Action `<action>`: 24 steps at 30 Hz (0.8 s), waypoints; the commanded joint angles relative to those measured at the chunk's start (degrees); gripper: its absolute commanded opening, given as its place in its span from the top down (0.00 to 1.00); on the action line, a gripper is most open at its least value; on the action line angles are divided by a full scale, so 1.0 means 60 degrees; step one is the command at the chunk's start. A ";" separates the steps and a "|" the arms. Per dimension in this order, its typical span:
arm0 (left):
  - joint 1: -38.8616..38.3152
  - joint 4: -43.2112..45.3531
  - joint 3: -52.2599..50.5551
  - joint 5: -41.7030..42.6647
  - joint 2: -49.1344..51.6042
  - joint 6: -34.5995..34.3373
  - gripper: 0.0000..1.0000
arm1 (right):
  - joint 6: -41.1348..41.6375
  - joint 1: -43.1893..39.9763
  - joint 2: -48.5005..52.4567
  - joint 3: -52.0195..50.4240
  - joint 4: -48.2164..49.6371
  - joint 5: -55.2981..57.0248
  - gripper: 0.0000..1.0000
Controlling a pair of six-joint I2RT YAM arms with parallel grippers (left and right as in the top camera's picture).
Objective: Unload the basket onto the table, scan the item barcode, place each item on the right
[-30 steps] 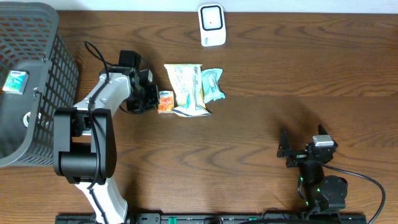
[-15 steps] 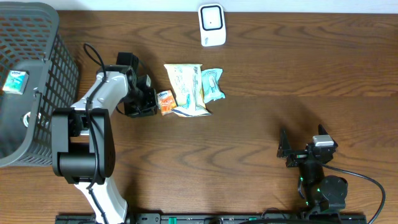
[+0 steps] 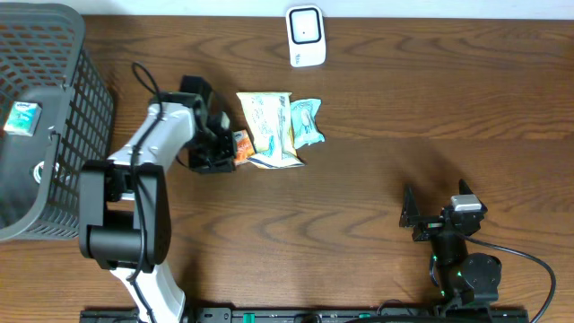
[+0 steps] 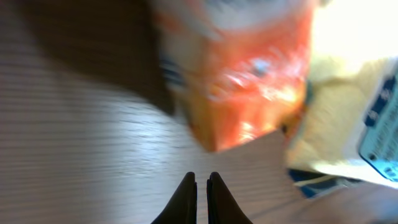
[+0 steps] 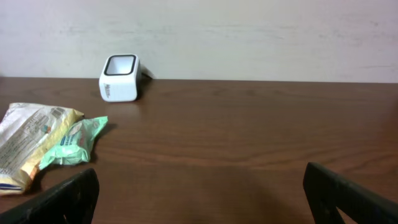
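A small orange packet lies on the table against the left edge of a yellow snack bag. My left gripper is shut and empty, its tips at the packet's left side. In the left wrist view the shut fingertips point at the blurred orange packet, a short gap of table between them, with the yellow bag to the right. The white barcode scanner stands at the far edge. My right gripper rests open near the front right, holding nothing.
A green packet lies to the right of the yellow bag. A dark mesh basket stands at the far left with a small teal item inside. The right wrist view shows the scanner and both bags far off.
My left gripper drew back slightly, then moved to the right, up to the orange packet, staying shut. The right arm has not moved.
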 commanded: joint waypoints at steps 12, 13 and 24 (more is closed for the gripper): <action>-0.0594 0.0474 -0.0259 -0.0692 0.0011 -0.0597 0.93 | 0.0135 0.0036 -0.0062 -0.0029 -0.0029 0.0022 0.01; -0.0594 0.0605 -0.0259 -0.0696 0.0066 -0.0601 0.92 | 0.0135 0.0036 -0.0062 -0.0029 -0.0029 0.0022 0.01; -0.0594 0.1643 -0.0277 -0.2091 0.0117 -0.0601 0.92 | 0.0135 0.0036 -0.0062 -0.0029 -0.0029 0.0018 0.01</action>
